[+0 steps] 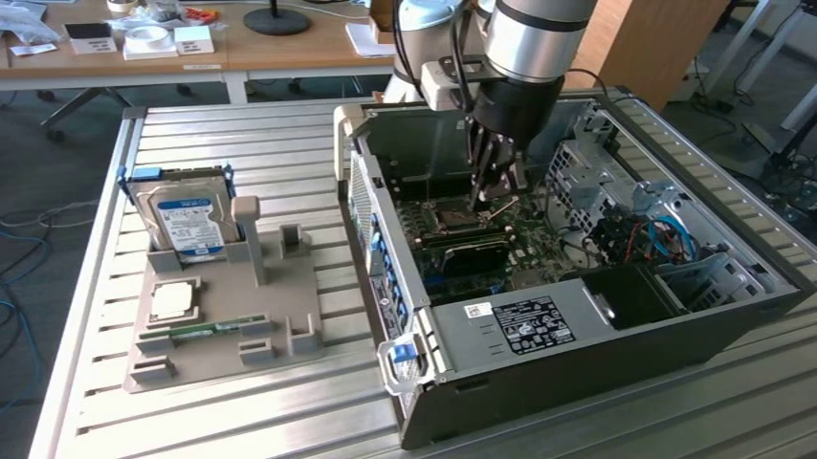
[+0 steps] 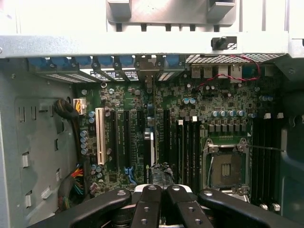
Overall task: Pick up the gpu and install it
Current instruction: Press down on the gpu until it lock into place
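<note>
The gpu [image 2: 150, 147] shows edge-on in the wrist view, standing upright among the motherboard's expansion slots with its pale bracket end toward the case's rear wall. In the exterior view the gpu [image 1: 470, 251] is a dark card low inside the open computer case [image 1: 575, 344]. My gripper [image 1: 492, 201] reaches down into the case just above it, fingers shut together. In the wrist view my gripper [image 2: 161, 189] sits right at the card's near edge. The fingertips don't pinch the card; whether they touch it is hidden.
A grey parts holder [image 1: 217, 325] on the slatted table at the exterior view's left carries a hard drive [image 1: 189, 225], a CPU [image 1: 172, 301] and a RAM stick [image 1: 210, 330]. Inside the case, a CPU socket [image 2: 227, 166], cables and drive cages crowd the arm.
</note>
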You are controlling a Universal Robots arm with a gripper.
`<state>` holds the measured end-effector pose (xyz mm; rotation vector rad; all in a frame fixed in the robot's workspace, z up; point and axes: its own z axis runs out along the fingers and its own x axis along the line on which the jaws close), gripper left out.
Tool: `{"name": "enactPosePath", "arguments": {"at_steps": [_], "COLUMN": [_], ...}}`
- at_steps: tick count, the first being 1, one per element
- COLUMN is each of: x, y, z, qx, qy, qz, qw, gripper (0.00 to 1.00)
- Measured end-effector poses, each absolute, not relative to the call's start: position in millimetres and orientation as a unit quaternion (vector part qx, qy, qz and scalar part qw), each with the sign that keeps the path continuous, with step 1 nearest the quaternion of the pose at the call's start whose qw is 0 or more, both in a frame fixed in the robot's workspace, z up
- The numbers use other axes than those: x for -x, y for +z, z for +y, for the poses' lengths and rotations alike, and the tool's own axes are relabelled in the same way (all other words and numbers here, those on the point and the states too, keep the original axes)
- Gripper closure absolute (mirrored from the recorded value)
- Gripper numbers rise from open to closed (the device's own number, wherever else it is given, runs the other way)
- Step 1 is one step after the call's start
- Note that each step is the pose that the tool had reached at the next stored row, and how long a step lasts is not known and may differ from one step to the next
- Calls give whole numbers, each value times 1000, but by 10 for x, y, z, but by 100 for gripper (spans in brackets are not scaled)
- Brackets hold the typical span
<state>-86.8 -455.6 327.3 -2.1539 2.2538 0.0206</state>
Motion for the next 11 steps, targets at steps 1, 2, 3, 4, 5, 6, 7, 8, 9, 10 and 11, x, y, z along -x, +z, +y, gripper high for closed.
{"name": "enactPosePath", "arguments": {"at_steps": [1, 2, 3, 4, 5, 6, 7, 8, 9, 10, 11], "x": [868, 868, 868, 868, 868, 869, 870, 873, 876, 880, 885], "y": [3263, 3257, 3247, 3232, 3216, 3197, 3181, 3169, 3157, 3146, 3135], "z": [-4557, -4557, -4556, -4556, -4556, -4556, -4556, -4556, -4556, -4556, -4557], "qx": [691, 691, 691, 691, 691, 691, 691, 691, 691, 691, 691], "qy": [7, 7, 7, 7, 7, 7, 7, 7, 7, 7, 7], "qz": [723, 723, 723, 723, 723, 723, 723, 723, 723, 723, 723], "qw": [12, 12, 12, 12, 12, 12, 12, 12, 12, 12, 12], "gripper": [89, 89, 89, 89, 89, 89, 89, 89, 89, 89, 89]}}
